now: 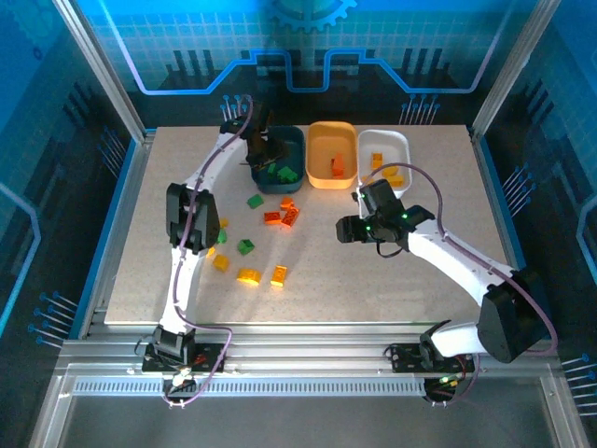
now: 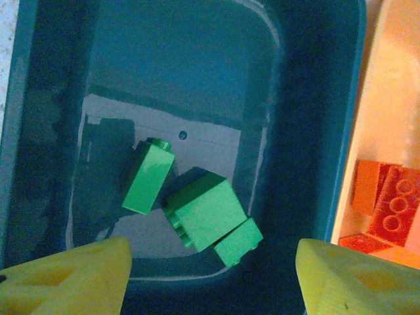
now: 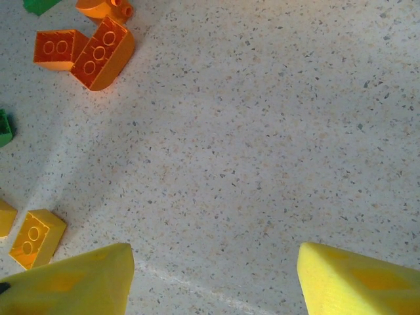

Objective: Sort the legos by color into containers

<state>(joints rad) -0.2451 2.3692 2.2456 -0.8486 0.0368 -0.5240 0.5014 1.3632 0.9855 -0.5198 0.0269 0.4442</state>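
Speckled stone-look table [image 1: 448, 280], its near stretch strewn with loose legos: two yellow-orange bricks [image 1: 248, 276] side by side at the near left, a green brick [image 1: 245, 246] just beyond, then a red-orange cluster [image 1: 282, 215] and a second green brick [image 1: 255, 200] farther on, all short of the bins. Right of that scatter, right gripper [image 3: 213, 262] hanging over bare tabletop, yellow fingers [image 3: 72, 282] spread wide, nothing between them. Along the far edge, three bins in a row, close together. Leftmost, teal bin [image 2: 315, 98], with three green pieces [image 2: 205, 210] bunched on its floor, one small block touching a squarer one. Left gripper [image 2: 213, 262] poised right above them, jaws parted and empty. Middle, orange bin [image 1: 317, 140], holding red-orange bricks [image 2: 394, 203] toward its near end. Rightmost, white bin [image 1: 396, 140], with a few yellow-orange pieces [image 1: 392, 174] inside.
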